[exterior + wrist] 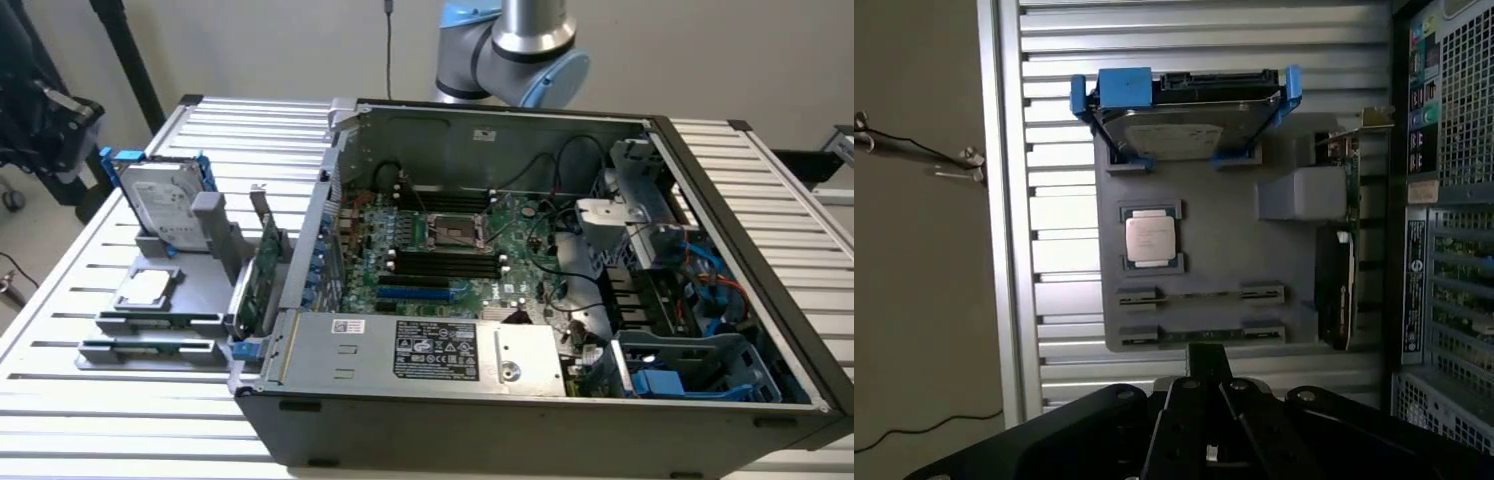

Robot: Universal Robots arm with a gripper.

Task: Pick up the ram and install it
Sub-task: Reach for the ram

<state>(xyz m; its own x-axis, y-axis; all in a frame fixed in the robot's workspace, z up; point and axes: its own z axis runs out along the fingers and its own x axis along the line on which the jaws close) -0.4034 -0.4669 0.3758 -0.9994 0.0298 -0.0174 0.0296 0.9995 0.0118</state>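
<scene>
Hovering with fingers clenched on nothing, the gripper [1203, 354] sits near the ram [1192, 331], which lies in the gray tray [1214, 250], at the exterior view's left of the computer case [534, 425].

Ribbed metal table [67, 290], matt plastic tray [1214, 250]

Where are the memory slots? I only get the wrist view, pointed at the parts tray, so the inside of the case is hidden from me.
Observer: Inside the open case, on the motherboard, long black slots lie right beside the processor socket.
Operator: Anything seated in them?
Observer: They look empty, as far as I can tell.
Operator: And the arm?
Observer: The arm rises behind the case's far wall.
</scene>
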